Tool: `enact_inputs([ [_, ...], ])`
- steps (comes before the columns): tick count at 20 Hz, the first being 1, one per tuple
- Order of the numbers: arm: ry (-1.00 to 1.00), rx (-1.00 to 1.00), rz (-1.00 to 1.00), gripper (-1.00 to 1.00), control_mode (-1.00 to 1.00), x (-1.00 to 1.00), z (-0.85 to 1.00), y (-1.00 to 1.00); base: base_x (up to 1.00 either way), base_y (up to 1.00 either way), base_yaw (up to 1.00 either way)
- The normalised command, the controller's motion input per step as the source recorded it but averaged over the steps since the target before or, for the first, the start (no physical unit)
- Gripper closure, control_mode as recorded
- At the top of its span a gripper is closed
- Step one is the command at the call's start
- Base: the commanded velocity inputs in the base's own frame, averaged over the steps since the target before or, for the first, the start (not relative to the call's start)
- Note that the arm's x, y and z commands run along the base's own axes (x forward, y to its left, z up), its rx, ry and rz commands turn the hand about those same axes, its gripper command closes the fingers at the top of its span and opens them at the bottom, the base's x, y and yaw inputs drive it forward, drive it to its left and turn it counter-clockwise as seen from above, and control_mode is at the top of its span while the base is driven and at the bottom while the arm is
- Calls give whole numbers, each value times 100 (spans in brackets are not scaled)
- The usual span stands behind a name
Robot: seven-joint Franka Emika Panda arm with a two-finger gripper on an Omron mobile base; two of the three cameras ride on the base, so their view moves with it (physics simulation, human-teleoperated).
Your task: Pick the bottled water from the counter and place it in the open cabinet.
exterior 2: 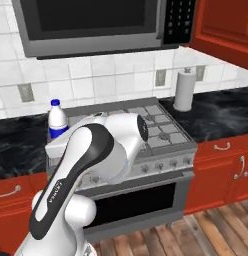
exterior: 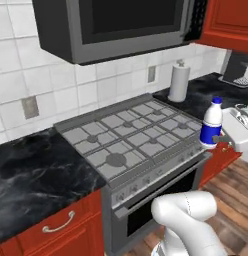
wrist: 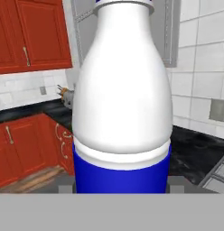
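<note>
Bottle gripped at its blue label by the jaws, held upright in the air beside the front right corner of the stove, clear of the counter. Pickup appears complete; carrying it up to the red cabinet and releasing remain.

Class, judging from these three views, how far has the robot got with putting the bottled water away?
Done: the gripper has closed on the bottled water and holds it upright, clear of the counter, near the stove. Left: carrying it to the open cabinet and setting it inside.
</note>
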Motion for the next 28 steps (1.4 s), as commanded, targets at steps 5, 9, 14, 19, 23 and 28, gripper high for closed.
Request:
enact_inputs([
  [5, 0, 0, 0, 100, 100, 0, 0, 0, 30, 63, -63],
  [9, 0, 0, 0, 100, 100, 0, 0, 0, 27, 57, -56],
  [14, 0, 0, 0, 100, 100, 0, 0, 0, 14, -2, -30],
  [19, 0, 0, 0, 100, 100, 0, 0, 0, 2, -27, -16],
  [23, 0, 0, 0, 100, 100, 0, 0, 0, 3, -42, -7],
  [28, 0, 0, 0, 100, 100, 0, 0, 0, 18, -45, -14],
])
